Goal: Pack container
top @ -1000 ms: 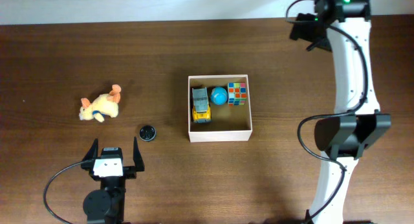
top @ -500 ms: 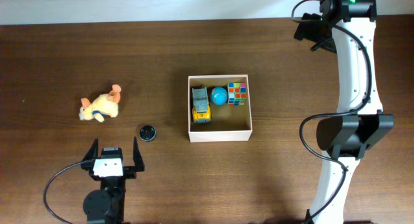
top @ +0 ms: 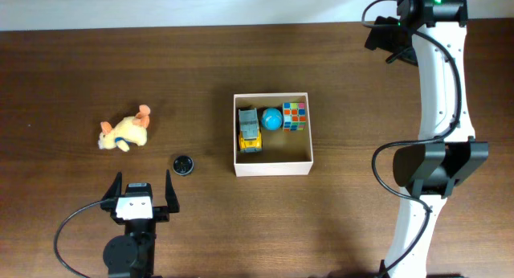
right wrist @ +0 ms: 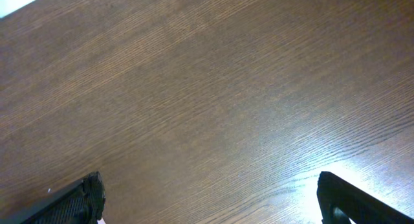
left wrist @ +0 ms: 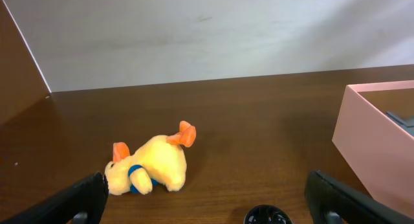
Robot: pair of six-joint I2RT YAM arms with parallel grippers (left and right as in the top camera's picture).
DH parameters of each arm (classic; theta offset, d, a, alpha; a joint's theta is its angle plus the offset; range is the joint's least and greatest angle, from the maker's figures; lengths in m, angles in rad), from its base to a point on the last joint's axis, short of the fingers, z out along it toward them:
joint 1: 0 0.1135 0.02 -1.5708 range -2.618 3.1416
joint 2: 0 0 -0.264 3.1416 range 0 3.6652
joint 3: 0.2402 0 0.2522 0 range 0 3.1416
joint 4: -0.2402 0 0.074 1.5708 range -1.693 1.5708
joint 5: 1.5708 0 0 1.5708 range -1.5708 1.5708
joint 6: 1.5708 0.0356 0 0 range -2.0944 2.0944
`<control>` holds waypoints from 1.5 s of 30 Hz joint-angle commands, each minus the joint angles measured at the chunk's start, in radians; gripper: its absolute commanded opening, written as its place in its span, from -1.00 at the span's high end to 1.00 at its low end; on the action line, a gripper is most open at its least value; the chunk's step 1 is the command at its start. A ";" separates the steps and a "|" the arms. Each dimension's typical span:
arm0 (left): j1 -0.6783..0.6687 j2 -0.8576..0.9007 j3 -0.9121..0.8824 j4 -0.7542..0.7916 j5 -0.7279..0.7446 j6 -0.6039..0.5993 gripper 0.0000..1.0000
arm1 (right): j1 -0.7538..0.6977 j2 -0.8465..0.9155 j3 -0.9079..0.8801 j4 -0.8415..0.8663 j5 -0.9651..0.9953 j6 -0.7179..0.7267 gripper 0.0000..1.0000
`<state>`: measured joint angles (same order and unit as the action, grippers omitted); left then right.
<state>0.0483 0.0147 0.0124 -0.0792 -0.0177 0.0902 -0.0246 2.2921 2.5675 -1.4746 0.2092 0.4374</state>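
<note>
The container (top: 271, 169), a square white-walled box with a tan floor, sits mid-table. It holds a yellow toy truck (top: 250, 130), a blue ball (top: 271, 118) and a colourful cube (top: 295, 116). A yellow plush toy (top: 124, 132) lies to the left and also shows in the left wrist view (left wrist: 152, 169). A small black round object (top: 184, 164) lies between the plush toy and the container. My left gripper (top: 143, 183) is open and empty, near the front edge, just short of the black object (left wrist: 267, 216). My right gripper (top: 387, 37) is open and empty at the far right.
The container's side wall (left wrist: 378, 146) shows at the right of the left wrist view. A pale wall runs behind the table's far edge. The right wrist view shows only bare wood between the fingers (right wrist: 210, 198).
The right arm shifted slightly right and toward the far edge, then held still. The left arm and all objects have not moved.
</note>
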 commanded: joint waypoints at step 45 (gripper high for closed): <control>0.007 1.648 1.279 -0.897 0.709 -0.052 -0.99 | -0.004 -0.012 0.001 -0.003 0.012 0.009 -0.98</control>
<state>0.0528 1.6463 1.2732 -0.9726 0.6296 0.0334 -0.0246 2.2921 2.5675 -1.4776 0.2096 0.4412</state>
